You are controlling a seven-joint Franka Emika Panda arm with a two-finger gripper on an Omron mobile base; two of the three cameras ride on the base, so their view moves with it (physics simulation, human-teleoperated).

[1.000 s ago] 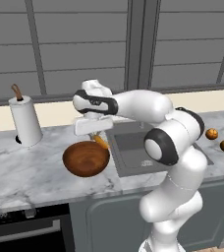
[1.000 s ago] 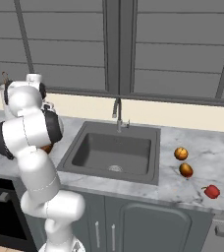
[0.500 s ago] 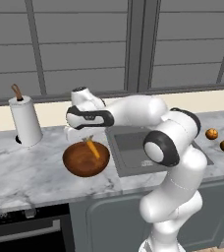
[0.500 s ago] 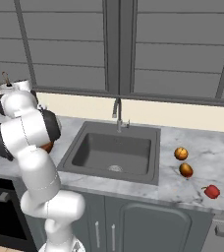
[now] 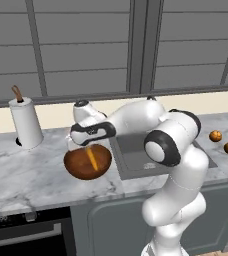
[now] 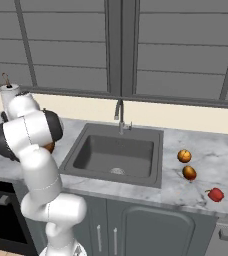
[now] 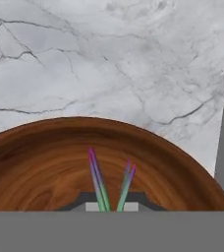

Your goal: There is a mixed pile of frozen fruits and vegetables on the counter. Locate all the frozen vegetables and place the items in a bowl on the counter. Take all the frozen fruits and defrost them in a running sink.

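Since our gripper (image 5: 88, 148) is clamped on the carrot (image 5: 91, 158) over the bowl (image 5: 87, 161), releasing w/ tilt could bounce it out.

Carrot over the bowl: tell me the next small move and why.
Probably open the pincer and let go. It is shut on the carrot, which hangs tip-down inside the bowl, so a release should drop it in. The red piece waits on the counter.
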